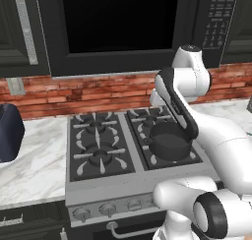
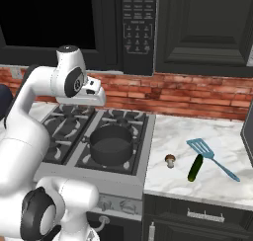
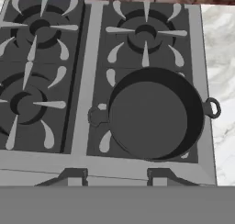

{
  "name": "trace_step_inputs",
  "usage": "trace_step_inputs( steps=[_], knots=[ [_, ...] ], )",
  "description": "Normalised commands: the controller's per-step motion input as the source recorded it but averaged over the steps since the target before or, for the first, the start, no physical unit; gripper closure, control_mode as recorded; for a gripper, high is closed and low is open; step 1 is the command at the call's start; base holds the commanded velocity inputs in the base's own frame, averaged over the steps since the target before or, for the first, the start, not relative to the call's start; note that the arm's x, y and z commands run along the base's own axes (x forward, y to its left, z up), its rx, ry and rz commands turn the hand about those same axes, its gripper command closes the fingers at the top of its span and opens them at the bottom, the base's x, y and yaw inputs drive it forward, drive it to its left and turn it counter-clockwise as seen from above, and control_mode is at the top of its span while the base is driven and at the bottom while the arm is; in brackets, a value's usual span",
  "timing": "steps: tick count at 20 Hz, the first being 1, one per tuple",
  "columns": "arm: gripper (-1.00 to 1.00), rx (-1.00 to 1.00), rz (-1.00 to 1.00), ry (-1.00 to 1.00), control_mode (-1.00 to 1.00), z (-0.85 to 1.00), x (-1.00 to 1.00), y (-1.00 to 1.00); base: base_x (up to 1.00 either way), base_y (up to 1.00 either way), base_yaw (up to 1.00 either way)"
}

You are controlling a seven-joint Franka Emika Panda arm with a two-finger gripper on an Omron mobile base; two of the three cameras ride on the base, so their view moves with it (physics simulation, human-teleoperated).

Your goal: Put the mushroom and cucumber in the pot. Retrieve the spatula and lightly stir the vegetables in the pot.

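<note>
The dark round pot (image 3: 153, 113) sits empty on the stove's front right burner, also seen in the left base view (image 1: 170, 141) and the right base view (image 2: 111, 145). My gripper (image 3: 117, 177) hangs high above the stove, looking straight down, its fingertips (image 3: 73, 175) apart with nothing between them. To the right of the stove, on the marble counter, lie the small tan mushroom (image 2: 170, 160), the dark green cucumber (image 2: 195, 167) and the light blue spatula (image 2: 207, 153). All three are well to the right of my hand (image 2: 95, 96).
The stove (image 1: 98, 150) has several burners with bare grates. A brick backsplash (image 2: 197, 99) and a microwave (image 2: 138, 27) stand behind and above. A dark blue rounded object (image 1: 7, 133) rests on the left counter. A dark appliance edge (image 2: 248, 141) is at far right.
</note>
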Motion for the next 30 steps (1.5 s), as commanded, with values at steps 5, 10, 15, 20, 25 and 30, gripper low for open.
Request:
trace_step_inputs(
  steps=[5, 10, 15, 20, 25, 30],
  knots=[
    [-1.0, 0.0, -0.14, -0.12, -1.0, 0.0, 0.0, 0.0, 0.0, 0.0, 0.0],
    [-1.0, 0.0, -0.24, -0.08, -1.0, -0.06, -0.47, -0.43, 0.0, 0.0, 0.0],
    [-1.0, 0.0, -0.18, -0.02, -1.0, -0.15, -0.32, -0.78, 0.0, 0.0, 0.0],
    [-1.0, 0.0, -0.12, 0.0, -1.0, -0.25, -0.03, -1.0, 0.0, 0.0, 0.0],
    [-1.0, 0.01, -0.12, 0.0, -1.0, -0.27, -0.02, -1.0, 0.0, 0.0, 0.0],
    [-1.0, 0.0, -0.09, 0.0, -1.0, -0.34, 0.0, -1.0, 0.0, 0.0, 0.0]
  ],
)
